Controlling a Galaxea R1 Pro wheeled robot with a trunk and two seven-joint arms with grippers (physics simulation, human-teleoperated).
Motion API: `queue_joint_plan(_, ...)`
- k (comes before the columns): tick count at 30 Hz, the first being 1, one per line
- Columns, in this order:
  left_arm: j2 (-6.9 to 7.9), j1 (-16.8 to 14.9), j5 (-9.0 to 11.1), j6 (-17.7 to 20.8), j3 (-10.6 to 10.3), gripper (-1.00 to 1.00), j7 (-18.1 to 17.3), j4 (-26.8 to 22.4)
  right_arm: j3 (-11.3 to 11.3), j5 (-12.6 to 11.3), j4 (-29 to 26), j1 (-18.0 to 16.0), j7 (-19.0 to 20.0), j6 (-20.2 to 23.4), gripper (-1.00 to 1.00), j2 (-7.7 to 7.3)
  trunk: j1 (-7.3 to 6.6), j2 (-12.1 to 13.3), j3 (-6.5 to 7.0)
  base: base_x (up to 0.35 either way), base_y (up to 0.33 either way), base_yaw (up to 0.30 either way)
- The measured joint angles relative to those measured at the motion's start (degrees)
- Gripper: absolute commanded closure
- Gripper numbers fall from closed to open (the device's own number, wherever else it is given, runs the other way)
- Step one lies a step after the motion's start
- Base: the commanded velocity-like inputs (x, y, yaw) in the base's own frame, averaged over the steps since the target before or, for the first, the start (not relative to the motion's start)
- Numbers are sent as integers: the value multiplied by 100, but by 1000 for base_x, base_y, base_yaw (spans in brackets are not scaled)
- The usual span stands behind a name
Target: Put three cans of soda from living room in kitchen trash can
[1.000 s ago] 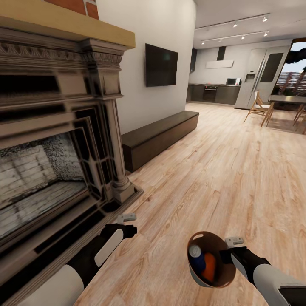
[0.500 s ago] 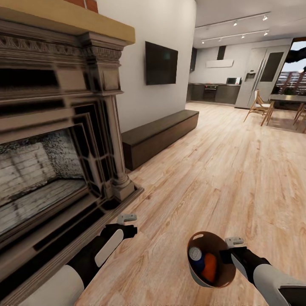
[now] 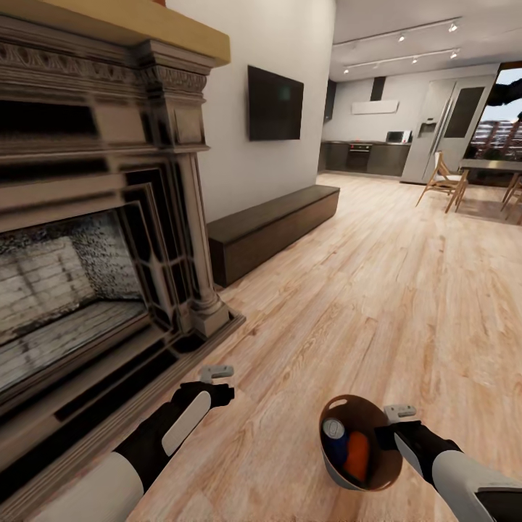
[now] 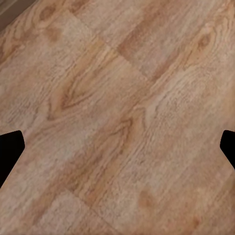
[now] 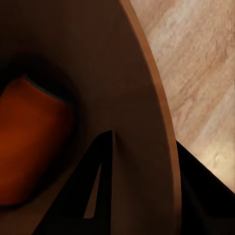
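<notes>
Your view has hardly changed, still beside the fireplace (image 3: 101, 239); the right gripper (image 3: 388, 428) still pinches the trash can's (image 3: 360, 442) rim, its mouth tipped toward you, blue can (image 3: 334, 439) and orange can (image 3: 357, 455) inside. Left fingers (image 4: 10, 149) spread wide, empty.

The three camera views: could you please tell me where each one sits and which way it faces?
Head view: on the robot's head, facing forward and down across the wood floor toward the far kitchen, fireplace alongside; both forearms show, the left hand bare, the right hand gripping the trash can.
Left wrist view: near the left hand, facing floor planks; dark fingertips at the edges.
Right wrist view: near the right hand, facing into the trash can at an orange can; one dark finger inside the rim.
Shared: trash can and orange can, head and right wrist views.
</notes>
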Motion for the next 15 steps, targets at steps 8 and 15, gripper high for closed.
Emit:
queue_joint_plan(8,0,1,-1,0,-3,-100,0,1,11,2,0,-1,0,0,100,0,112,-203,-112,0,0,0)
queue_joint_plan(15,0,2,0,-2,-3,-100,0,-1,6,-4,2,0,1,0,100,0,121,-206,-178,0,0,0)
